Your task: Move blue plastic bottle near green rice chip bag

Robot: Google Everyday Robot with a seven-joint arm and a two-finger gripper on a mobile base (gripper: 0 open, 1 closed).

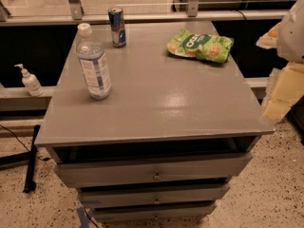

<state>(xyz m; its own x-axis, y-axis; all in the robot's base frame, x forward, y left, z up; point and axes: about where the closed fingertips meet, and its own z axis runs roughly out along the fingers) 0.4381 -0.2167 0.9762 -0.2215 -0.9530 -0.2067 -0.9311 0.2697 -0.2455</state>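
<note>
While the pincer [280,91] hangs beyond the right edge of the surface [171,108], well apart from everything on it, the task seems to be at its start, with no grasp made. The pincer is wide apart. The blue plastic bottle [93,63] stands upright at the left, cap up, long axis vertical. The green rice chip bag [200,45] lies flat at the far right. The next move calls for reaching leftward to take the bottle's body.

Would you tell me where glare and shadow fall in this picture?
Camera view: a pale sheen lies on the table right of centre, clear of bottle and bag; a thin shadow edges the bag; the gripper is at the right edge.
</note>
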